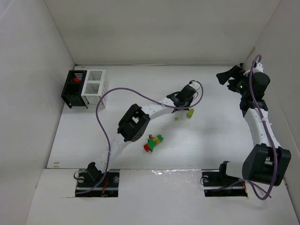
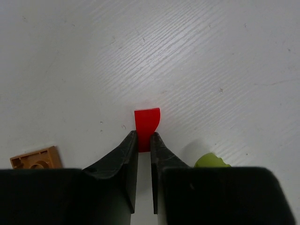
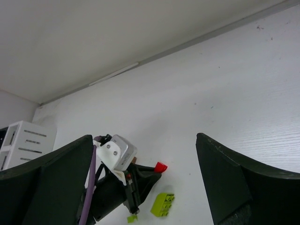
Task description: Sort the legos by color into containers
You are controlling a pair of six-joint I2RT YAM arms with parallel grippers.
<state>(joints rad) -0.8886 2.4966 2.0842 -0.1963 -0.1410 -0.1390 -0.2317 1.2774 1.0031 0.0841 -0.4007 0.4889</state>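
A red lego point(image 2: 146, 126) lies on the table point(image 1: 211, 140), mid-width toward the far edge. The left gripper point(image 2: 144, 138) pinches its near end, presumably to carry it to the containers point(image 1: 92, 96) at the far-left corner. Both wrist views show that grip; overhead, the arm hides the brick. The right gripper point(image 3: 144, 140) hangs spread wide, holding nothing, by the right edge.

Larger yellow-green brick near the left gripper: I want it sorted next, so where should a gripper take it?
Across two opposite flat end walls of the larger yellow-green brick, coming straight down from above: it seems to lie on its side, studs pointing sideways, with its ends free.
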